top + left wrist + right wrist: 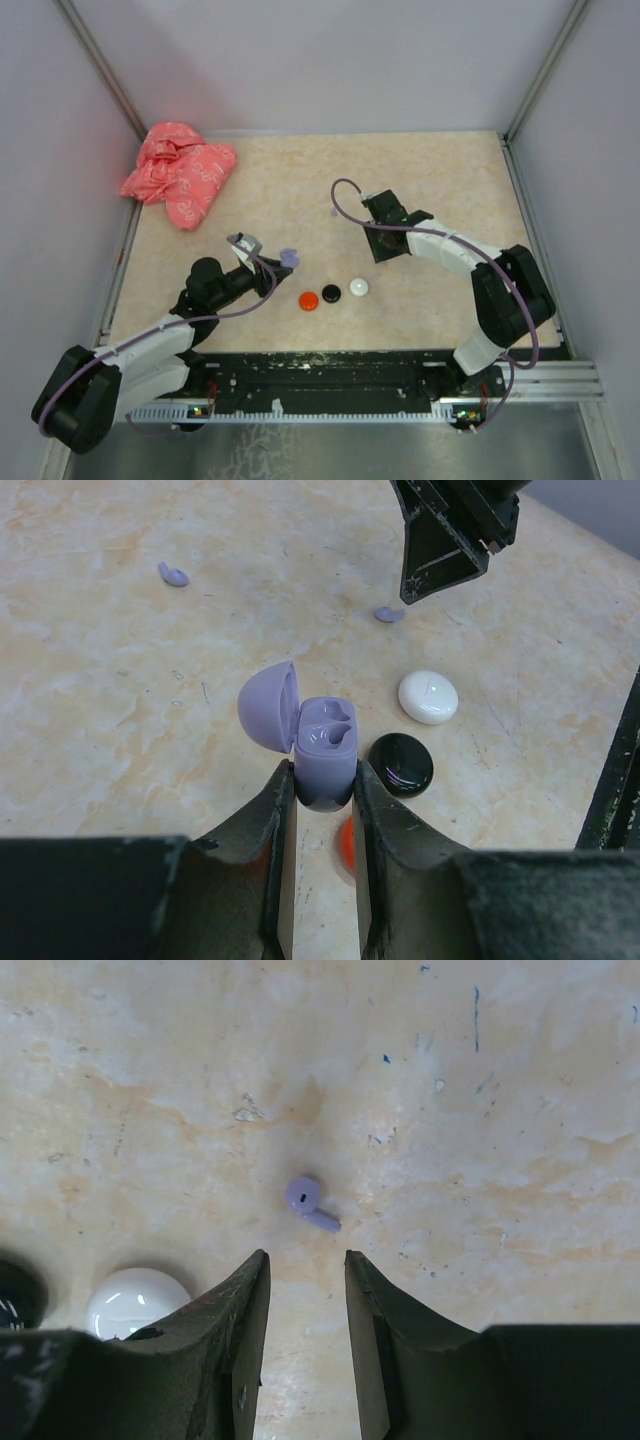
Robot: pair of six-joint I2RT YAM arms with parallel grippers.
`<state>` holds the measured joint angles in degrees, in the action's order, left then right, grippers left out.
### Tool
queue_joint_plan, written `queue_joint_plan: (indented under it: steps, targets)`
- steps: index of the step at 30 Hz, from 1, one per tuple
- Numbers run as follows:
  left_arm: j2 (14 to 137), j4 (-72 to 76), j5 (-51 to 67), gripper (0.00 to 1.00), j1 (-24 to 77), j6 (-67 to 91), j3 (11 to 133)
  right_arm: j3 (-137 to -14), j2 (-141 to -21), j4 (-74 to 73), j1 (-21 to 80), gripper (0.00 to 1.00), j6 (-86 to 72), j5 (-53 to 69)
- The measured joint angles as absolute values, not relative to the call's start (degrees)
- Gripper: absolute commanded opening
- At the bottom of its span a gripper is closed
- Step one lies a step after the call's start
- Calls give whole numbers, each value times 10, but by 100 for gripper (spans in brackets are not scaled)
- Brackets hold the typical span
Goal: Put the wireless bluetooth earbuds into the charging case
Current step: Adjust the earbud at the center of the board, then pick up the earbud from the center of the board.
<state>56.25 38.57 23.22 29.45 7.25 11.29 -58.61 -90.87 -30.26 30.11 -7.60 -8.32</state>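
Case (288,257), lilac, shows at the tip of the left arm (150,345) from above. Left wrist: the left gripper (323,772) pinches the case, lid open. Right wrist: the right gripper (305,1260), slightly spread and empty, should centre over the lilac earbud (310,1203) on the table (500,1080) just ahead.
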Motion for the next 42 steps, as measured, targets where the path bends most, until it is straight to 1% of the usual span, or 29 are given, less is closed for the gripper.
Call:
queue_joint_plan:
  steps: [12,26,33,39,42]
  targets:
    - [558,385,232,0,295,75,109,-578,-912,-240,314,35,-121,-94]
    - [558,386,233,0,295,77,106,-577,-973,-223,314,32,-141,-101]
    - [556,394,242,1,295,77,102,-577,-983,-218,314,25,-143,-101]
    - [554,413,249,0,295,77,95,-577,-983,-218,314,15,-144,-105]
    - [554,420,256,0,295,76,95,-577,-983,-218,315,12,-143,-107]
